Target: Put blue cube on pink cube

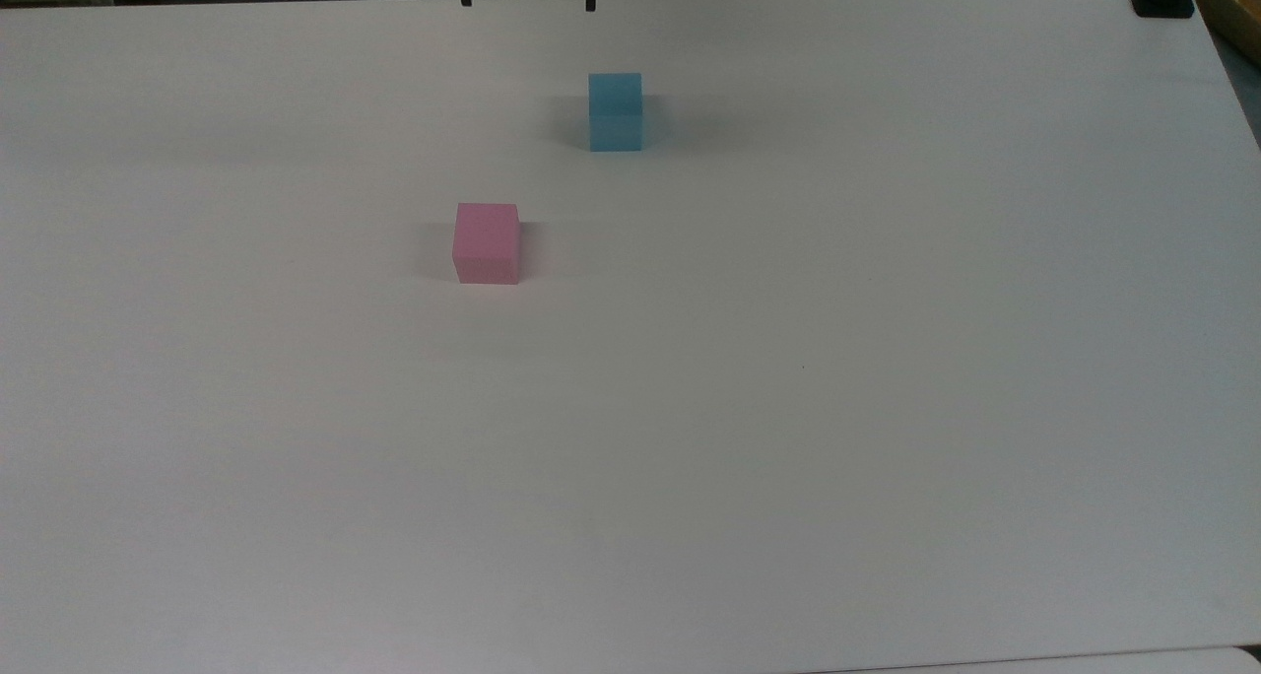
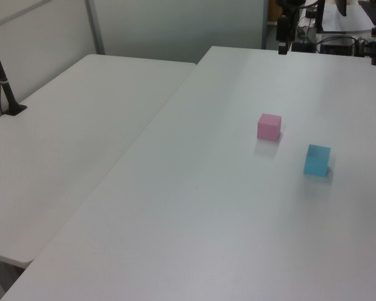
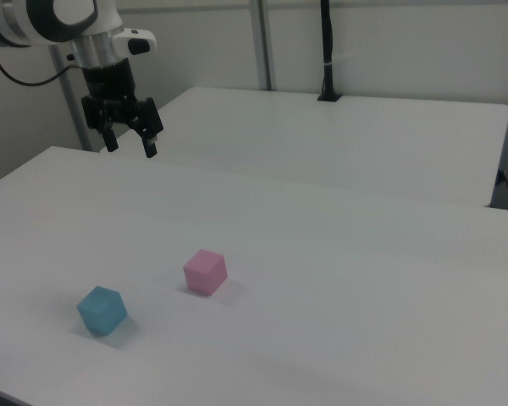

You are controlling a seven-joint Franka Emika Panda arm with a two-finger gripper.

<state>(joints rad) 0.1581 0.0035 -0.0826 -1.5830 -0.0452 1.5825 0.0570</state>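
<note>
1. the gripper (image 3: 131,148) hangs high over the far edge of the counter (image 1: 788,408), its fingers (image 3: 151,149) spread apart with nothing between them; in the top view the two tips show at the top edge.
2. the blue cube (image 1: 616,112) sits flat on the counter, just nearer than those tips and slightly to the top view's right of them. in the right view it (image 3: 101,309) lies at the near left, turned so a corner faces the camera.
3. the pink cube (image 1: 487,243) rests nearer and to the top view's left of the blue one; the two are near but clearly apart, with bare counter between them. in the left view the pink cube (image 2: 269,126) is farther away than the blue cube (image 2: 316,160).
4. the step in hand looks like the reach for the blue cube; nothing is stacked yet.
5. to do it well, bring the gripper over the middle of the blue cube, then turn the wrist so the fingers face two opposite flat sides, not corners.
6. come straight down with the fingers kept wide, so neither tip nudges the cube sideways.
7. close low enough on the sides for a firm hold, but stay off the counter.
8. lift well clear before crossing to the pink cube, so the carried one does not knock it.
</note>
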